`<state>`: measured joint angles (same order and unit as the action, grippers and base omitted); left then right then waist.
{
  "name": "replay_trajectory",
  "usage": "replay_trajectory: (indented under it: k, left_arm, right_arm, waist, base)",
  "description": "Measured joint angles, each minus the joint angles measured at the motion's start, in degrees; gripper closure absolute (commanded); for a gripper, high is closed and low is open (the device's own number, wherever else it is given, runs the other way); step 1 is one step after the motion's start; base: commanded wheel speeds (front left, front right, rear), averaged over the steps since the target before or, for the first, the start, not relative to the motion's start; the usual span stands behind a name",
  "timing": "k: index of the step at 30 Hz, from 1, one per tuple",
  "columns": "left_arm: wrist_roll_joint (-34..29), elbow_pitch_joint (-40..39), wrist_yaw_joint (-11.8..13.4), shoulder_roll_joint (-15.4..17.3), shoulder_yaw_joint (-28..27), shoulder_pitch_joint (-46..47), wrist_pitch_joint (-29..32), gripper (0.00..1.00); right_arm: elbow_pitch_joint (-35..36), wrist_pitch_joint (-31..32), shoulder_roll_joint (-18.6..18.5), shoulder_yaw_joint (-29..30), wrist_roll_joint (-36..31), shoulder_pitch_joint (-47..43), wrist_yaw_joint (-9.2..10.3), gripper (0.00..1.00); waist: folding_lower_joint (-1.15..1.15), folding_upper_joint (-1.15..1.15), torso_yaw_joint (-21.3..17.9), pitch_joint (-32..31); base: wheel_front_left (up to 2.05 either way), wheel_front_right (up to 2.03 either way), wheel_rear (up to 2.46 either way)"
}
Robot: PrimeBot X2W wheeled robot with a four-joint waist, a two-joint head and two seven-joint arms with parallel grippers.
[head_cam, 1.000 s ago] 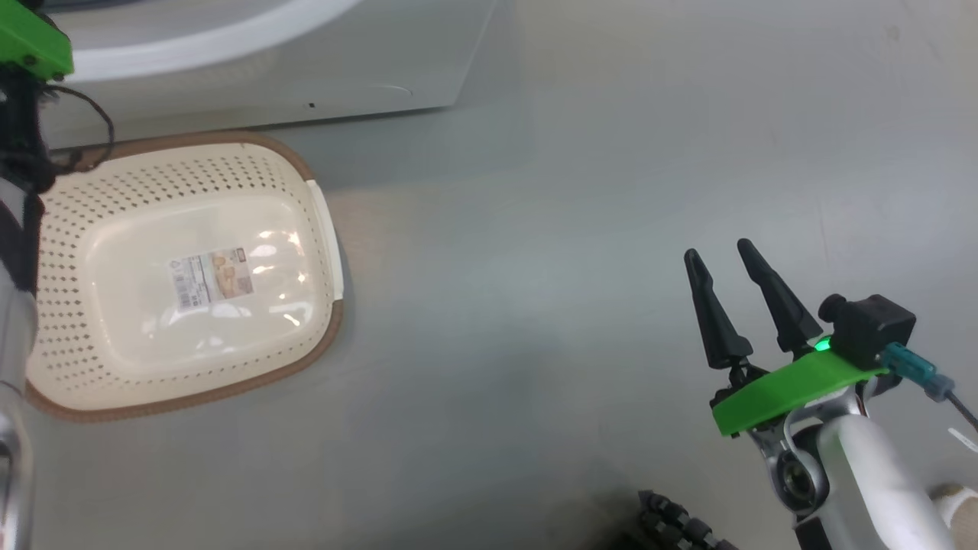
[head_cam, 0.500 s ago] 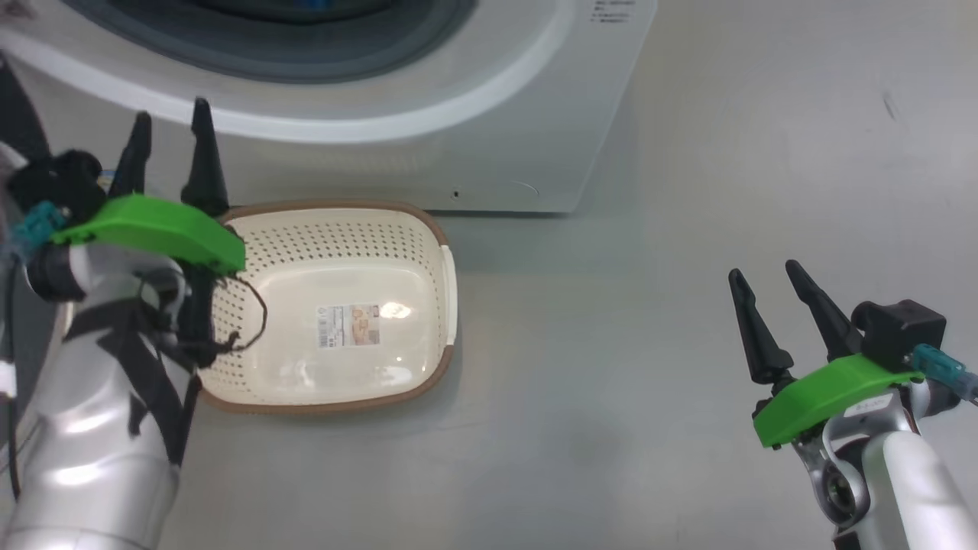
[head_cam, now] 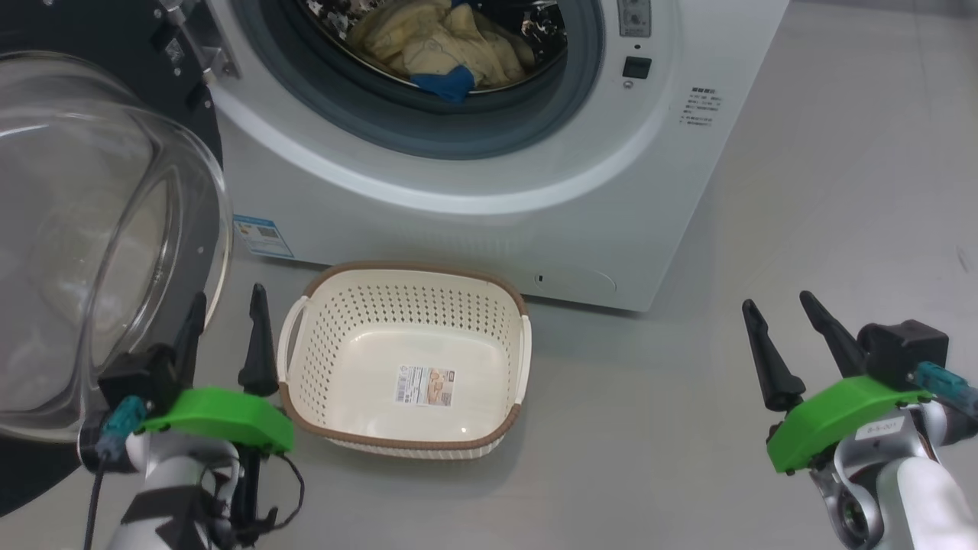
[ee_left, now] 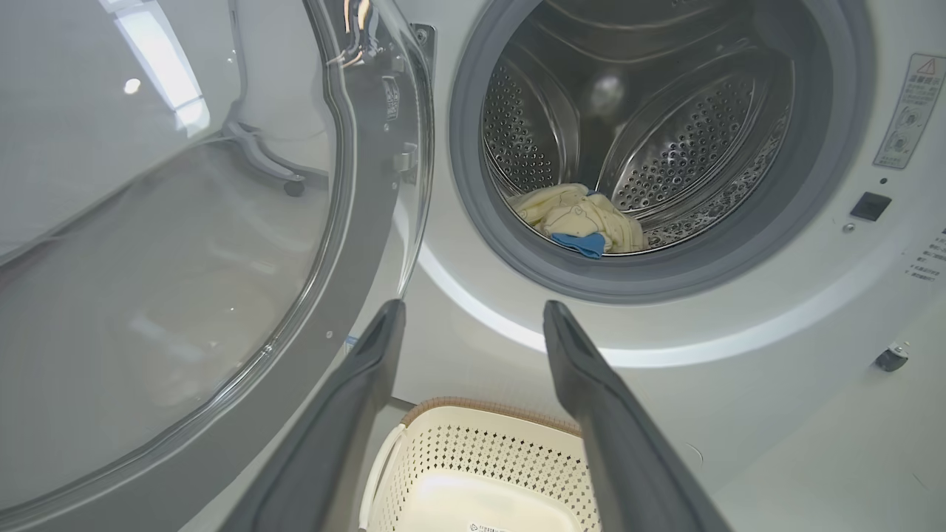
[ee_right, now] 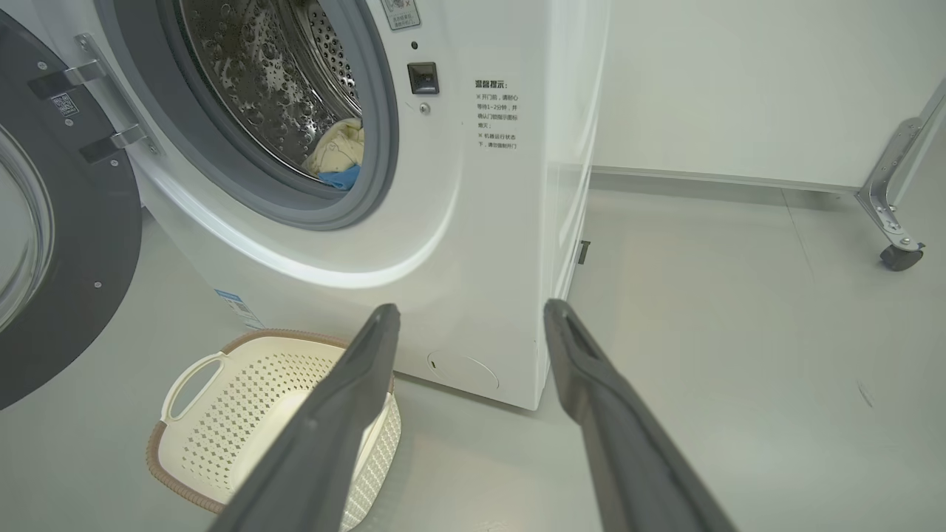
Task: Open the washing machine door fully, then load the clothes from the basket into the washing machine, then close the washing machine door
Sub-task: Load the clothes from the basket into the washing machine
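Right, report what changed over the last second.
The head camera swung up, bringing the washing machine, its open door and the clothes in the drum into view. The left tool drew back beside the basket. Unchanged: basket empty, right tool at lower right, both tools open, holding nothing.

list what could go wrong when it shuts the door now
1. The clothes lie right behind the grey gasket, a blue patch at its edge; the washing machine door might pinch fabric.
2. The open left hand sits between door and basket; swinging the door may knock the basket.
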<state>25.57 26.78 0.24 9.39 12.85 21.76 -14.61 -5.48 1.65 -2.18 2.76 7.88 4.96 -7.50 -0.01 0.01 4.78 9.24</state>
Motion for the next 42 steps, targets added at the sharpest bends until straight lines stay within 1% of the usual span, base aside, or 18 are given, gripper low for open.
replay_trajectory:
  k: [5, 7, 11, 14, 19, 23, 28, 36, 42]
  left_arm:
    - [-1.96, -4.83, 1.66, 0.4, -0.02, -6.98, 0.0, 0.0]
    - [-2.77, -6.83, 2.66, 0.75, -0.01, -9.28, 0.0, 0.0]
    - [-4.16, -11.02, 3.87, 1.93, -0.02, -13.28, 0.01, 0.0]
    - [-4.8, -13.72, 4.35, 2.83, 0.0, -16.4, 0.02, 0.0]
    - [-4.89, -17.34, 4.37, 4.0, 0.34, -20.74, 1.05, 0.0]
    - [-4.89, -19.44, 4.87, 4.12, 0.42, -21.48, 1.62, 0.0]
    - [-4.89, -20.65, 4.87, 4.31, 0.55, -22.1, 1.79, 0.0]
    - [-4.75, -21.25, 4.83, 4.45, 0.65, -22.56, 1.57, 0.0]
    - [-4.82, -21.14, 4.85, 4.59, 0.99, -22.51, 1.51, 0.0]
  right_arm:
    - [0.59, 1.0, 0.0, 0.18, -0.4, -1.93, 0.0, 0.0]
    - [1.02, 1.44, 0.0, 0.19, -0.4, -2.6, 0.0, 0.0]
    - [1.8, 1.91, 0.01, 0.18, -0.4, -3.93, 0.0, 0.0]
    - [2.52, 2.15, 0.01, 0.27, -0.38, -5.5, 0.0, 0.0]
    - [4.08, 2.25, 0.02, 0.75, -0.24, -8.14, 0.0, 0.0]
    - [5.28, 2.41, 0.03, 1.19, 0.26, -9.21, 0.0, 0.0]
    - [6.56, 2.41, 0.05, 1.47, 0.69, -9.7, 0.0, 0.0]
    - [8.14, 2.4, 0.08, 1.78, 0.68, -11.41, 0.0, 0.0]
    - [8.66, 2.41, 0.1, 2.11, 0.67, -11.4, 0.0, 0.0]
  waist:
    - [0.0, 0.0, 1.17, -3.45]
    - [0.0, 0.0, 1.37, -4.55]
    - [0.0, 0.0, 1.24, -6.51]
    - [0.0, 0.0, 0.79, -7.97]
    - [0.0, 0.0, -0.5, -9.49]
    - [0.0, 0.0, -1.46, -9.78]
    - [0.0, 0.0, -2.65, -9.71]
    - [0.0, 0.0, -4.14, -9.23]
    - [0.0, 0.0, -4.43, -8.39]
  base:
    - [0.0, 0.0, 0.0]
    - [0.0, 0.0, 0.0]
    - [0.0, 0.0, 0.0]
    - [0.0, 0.0, 0.0]
    - [0.0, 0.0, 0.0]
    - [0.0, 0.0, 0.0]
    - [0.0, 0.0, 0.0]
    - [0.0, 0.0, 0.0]
    - [0.0, 0.0, 0.0]
